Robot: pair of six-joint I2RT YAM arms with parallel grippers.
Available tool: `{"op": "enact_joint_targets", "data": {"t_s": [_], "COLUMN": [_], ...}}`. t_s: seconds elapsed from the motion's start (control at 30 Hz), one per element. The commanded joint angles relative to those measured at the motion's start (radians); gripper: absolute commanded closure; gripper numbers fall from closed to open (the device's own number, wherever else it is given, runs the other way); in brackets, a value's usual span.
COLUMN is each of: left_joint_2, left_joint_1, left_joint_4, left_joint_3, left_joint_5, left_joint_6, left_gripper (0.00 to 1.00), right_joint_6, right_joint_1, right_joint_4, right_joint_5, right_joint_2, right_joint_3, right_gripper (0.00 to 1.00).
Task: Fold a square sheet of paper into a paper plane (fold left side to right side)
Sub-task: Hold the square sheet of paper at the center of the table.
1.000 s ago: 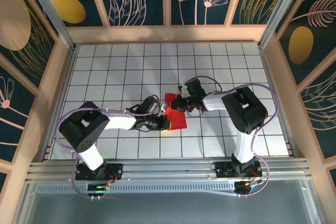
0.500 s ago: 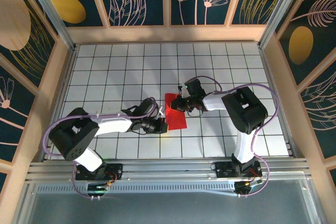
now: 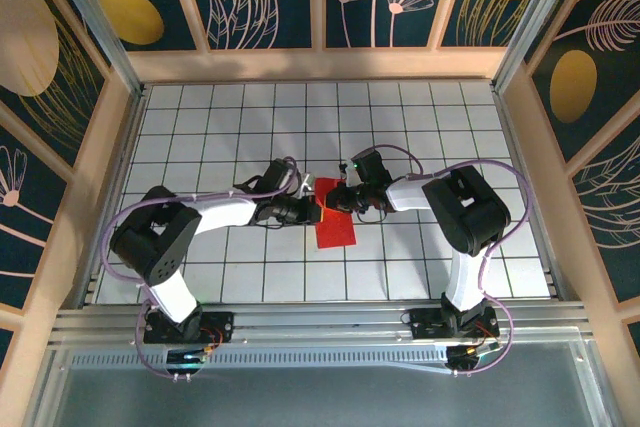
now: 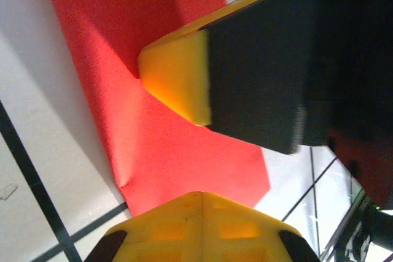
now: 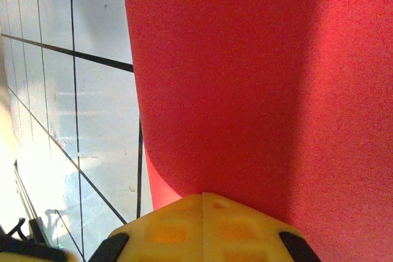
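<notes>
Paper sheet, thin, bright red and plain [image 3: 335, 217], lies near the middle of the white grid-tiled bench [image 3: 200, 117] as a narrow oblong. Its long sides run away from the arm bases, slightly aslant to the black grid lines. The left end effector [image 3: 312, 210] meets the long left edge of the paper sheet from the left. In the left wrist view its yellow-tipped fingers [image 4: 178, 78] are together low in the foreground; the right end effector's tip is pressed on the red surface and casts a shadow, with paper in the gap between the two end effectors. A small dent marks the sheet's edge close to a grid line there. The right end effector [image 3: 340, 197] sits over the far right part of the sheet. Its wrist view has two yellow fingers [image 5: 202, 225] at the bottom with the red sheet running up to them, the sheet's left edge bowing slightly. That end effector's fingers are together. Bare tiles lie open on every side of the sheet, widest toward the far edge and the left, out to the pale wooden frame [image 3: 100, 177] that bounds the bench.
</notes>
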Motion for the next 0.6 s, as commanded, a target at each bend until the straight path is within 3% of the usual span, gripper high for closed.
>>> {"op": "enact_joint_targets", "data": {"t_s": [0.0,0.47,0.57], "left_joint_2": [0.049,0.123,0.124], "left_joint_1": [-0.001,-0.003,-0.003], "left_joint_4": [0.012,-0.039,-0.056], "left_joint_3": [0.023,0.026,0.023], "left_joint_5": [0.047,0.008,-0.012], "left_joint_6": [0.034,0.037,0.032], "left_gripper": [1.0,1.0,1.0], "right_joint_6": [-0.018,-0.012,-0.014], "right_joint_1": [0.003,0.006,0.006], "right_joint_4": [-0.105,-0.112,-0.126], "right_joint_5": [0.088,0.074,0.075], "right_joint_2": [0.023,0.012,-0.018], "right_joint_3": [-0.037,-0.007,0.017], "right_gripper": [1.0,1.0,0.91]}}
